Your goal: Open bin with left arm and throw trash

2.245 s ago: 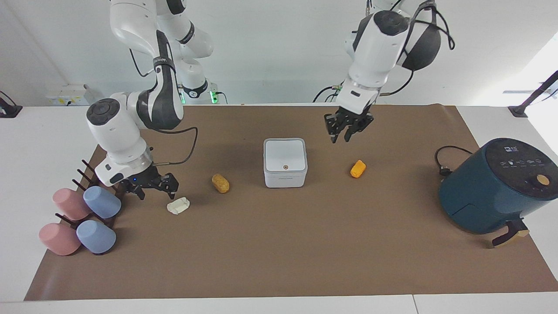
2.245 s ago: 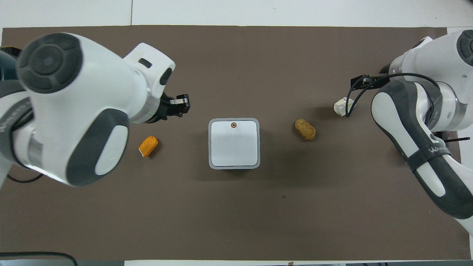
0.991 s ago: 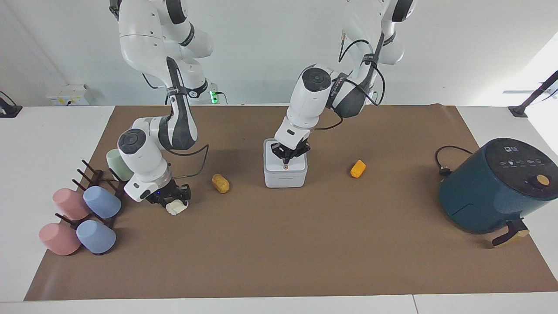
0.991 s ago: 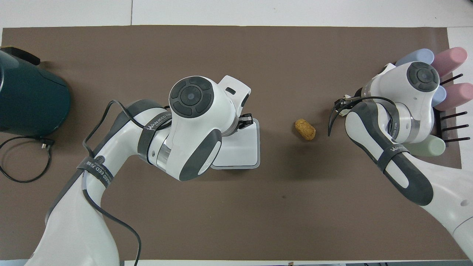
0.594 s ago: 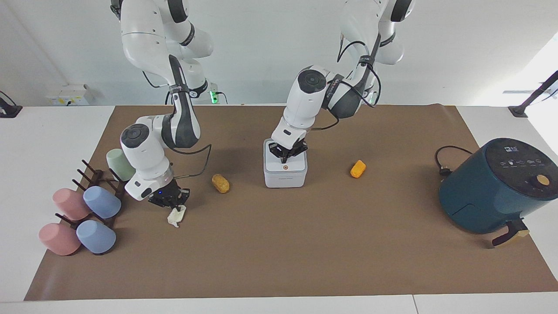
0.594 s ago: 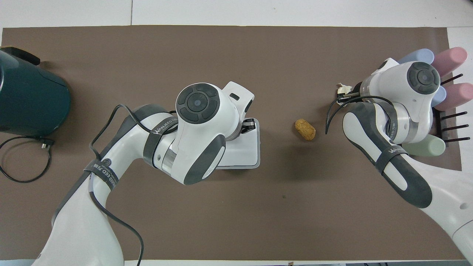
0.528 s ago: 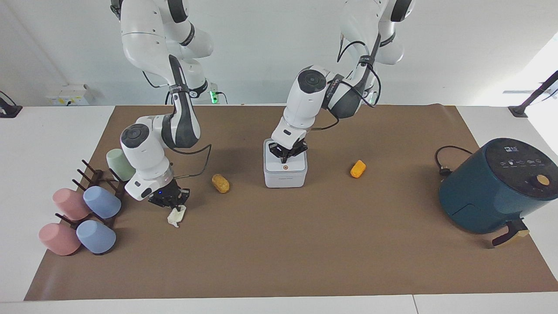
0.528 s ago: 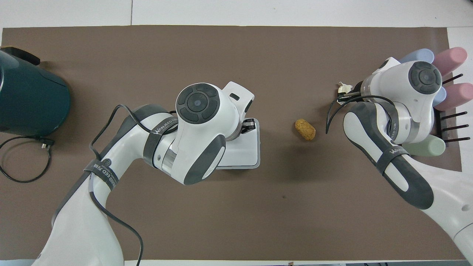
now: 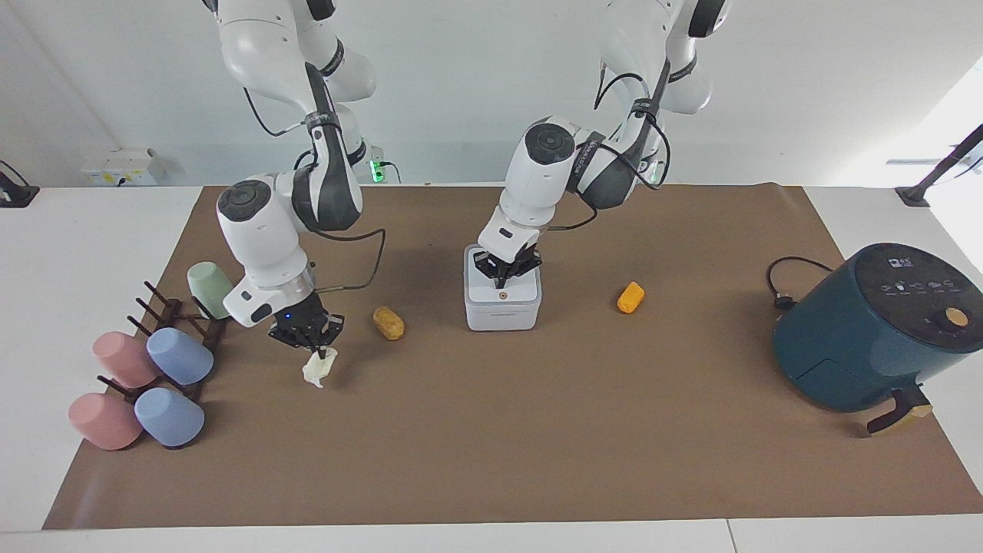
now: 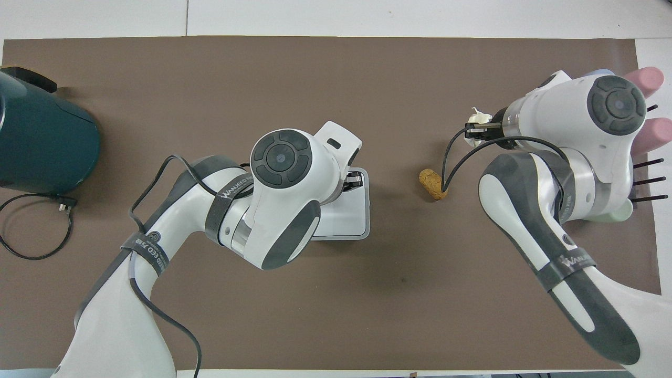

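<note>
My right gripper has the paper wad pinched by its top and has come up off the mat; a second ago the wad hung barely clear, now it dangles well free over the bare mat between the cup rack and the golden-brown lump. That pick is done, so this piece is ready to travel to the bin.

My left gripper is over the bin lid, tips pointing down just above the small round button (I can't tell from here whether its fingers are parted or together). It has come down a touch from where it was a second ago, yet the lid is still flat and shut. I judge the press has not released the catch, or the lid is about to spring; either way the bin is not open, and the wad has nowhere to go until it is.

Outward from there: the golden-brown lump lies on the mat toward the right arm's end from the bin, the orange lump toward the left arm's end, both untouched. The pastel cups sit by their rack, and the teal air fryer stands at the left arm's end, out of the way.

My call: press the button again before carrying the wad across.
</note>
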Tool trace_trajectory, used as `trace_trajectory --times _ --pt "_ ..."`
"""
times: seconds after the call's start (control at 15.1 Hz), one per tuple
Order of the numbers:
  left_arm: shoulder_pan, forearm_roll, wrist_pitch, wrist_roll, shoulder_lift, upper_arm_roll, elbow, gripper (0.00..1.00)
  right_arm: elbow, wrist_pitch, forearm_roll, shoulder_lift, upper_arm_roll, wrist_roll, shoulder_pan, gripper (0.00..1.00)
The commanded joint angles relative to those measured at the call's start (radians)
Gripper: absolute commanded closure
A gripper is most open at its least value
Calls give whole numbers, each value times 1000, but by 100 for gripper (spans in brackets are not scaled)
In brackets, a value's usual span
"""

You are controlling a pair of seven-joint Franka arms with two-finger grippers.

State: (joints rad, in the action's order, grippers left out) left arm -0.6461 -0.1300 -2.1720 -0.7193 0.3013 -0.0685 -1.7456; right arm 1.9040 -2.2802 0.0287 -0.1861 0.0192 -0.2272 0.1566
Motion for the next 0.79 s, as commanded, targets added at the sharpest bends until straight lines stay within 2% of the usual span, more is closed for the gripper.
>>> trace_trajectory --times 0.0,0.13,0.4,0.53,0.73 --pt "-17 10 -19 12 13 13 -54 100 -19 1 13 -3 1 -148 58 100" --pt "-1 10 50 23 -31 18 -32 100 -19 -8 13 -4 1 -237 95 100" --pt "46 3 173 50 -132 18 0 100 -23 -37 16 -7 2 -251 130 100" --pt "91 1 250 101 -201 18 3 100 -37 -51 77 -13 22 -261 132 100" --pt "207 1 404 283 -307 19 1 100 -54 -106 174 -21 65 -380 171 100"
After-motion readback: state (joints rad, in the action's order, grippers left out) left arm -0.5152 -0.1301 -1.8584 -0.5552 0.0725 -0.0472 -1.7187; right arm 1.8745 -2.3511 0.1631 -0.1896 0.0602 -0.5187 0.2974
